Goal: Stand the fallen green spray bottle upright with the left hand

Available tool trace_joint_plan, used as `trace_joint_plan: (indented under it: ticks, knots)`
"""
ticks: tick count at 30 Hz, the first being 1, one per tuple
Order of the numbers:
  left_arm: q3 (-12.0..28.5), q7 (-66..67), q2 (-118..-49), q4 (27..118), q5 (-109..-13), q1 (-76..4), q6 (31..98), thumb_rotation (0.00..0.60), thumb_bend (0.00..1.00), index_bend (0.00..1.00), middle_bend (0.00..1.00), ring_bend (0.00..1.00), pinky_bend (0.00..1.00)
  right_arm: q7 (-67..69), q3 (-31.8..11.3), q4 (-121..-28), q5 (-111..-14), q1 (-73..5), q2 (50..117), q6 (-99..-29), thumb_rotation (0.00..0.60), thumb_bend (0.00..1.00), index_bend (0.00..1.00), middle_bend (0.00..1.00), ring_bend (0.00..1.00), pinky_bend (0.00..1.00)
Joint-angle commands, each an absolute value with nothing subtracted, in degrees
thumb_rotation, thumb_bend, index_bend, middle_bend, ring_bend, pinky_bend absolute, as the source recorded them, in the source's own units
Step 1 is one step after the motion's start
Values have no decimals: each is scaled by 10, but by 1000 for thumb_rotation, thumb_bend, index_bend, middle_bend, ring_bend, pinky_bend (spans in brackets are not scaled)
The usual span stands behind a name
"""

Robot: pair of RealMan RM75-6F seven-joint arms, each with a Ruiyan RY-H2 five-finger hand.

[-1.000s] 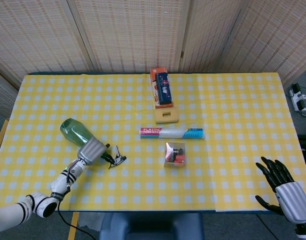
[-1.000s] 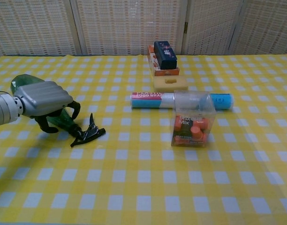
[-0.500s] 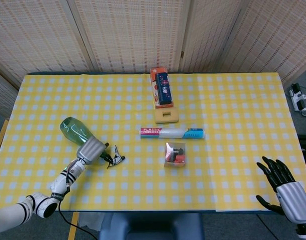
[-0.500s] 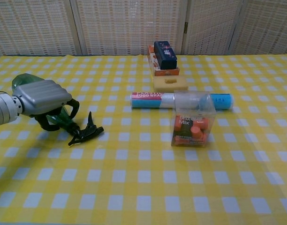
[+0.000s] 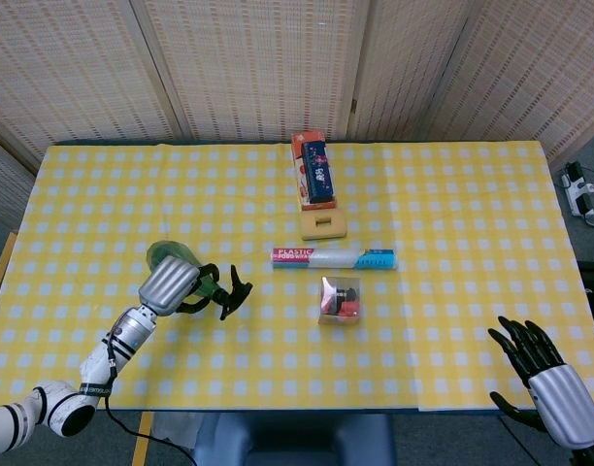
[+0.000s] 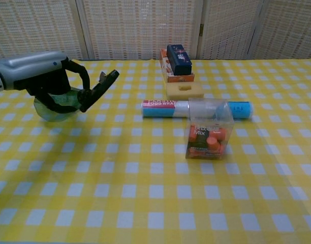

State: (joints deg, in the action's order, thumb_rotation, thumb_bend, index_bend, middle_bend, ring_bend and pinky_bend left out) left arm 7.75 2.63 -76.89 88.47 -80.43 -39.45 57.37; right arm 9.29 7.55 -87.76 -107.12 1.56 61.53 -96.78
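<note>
Now I have the green spray bottle gripped in my left robot hand, with the fingers wrapped around its neck. It is at the left side of the table, well apart from the other things. From the chest view, the bottle is tilted: its round base is low, near the cloth or touching it, I cannot tell which, and the black spray head points up and to the right. So I judge the task is about half done. The bottle is no longer flat, but it is not yet upright and I have not let it go. What is left is to finish the turn, set the base flat on the table, and open the fingers. My right robot hand is at the near right edge, holding nothing, its fingers spread apart.
</note>
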Motion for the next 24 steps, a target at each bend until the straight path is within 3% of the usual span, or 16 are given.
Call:
trace_joint_plan:
  ticks: [1,24]
  knots:
    - [103,-23,-725,939,-776,-391,569,600,458,714,1000,1000,1000,97,77,-875,-1075,17,614,-973,600,258,0,0,0,0]
    - [170,-164,-574,1046,-640,-390,495,600,476,714,1000,1000,1000,91,80,-875,-1070,9,619,-947,600,259,0,0,0,0]
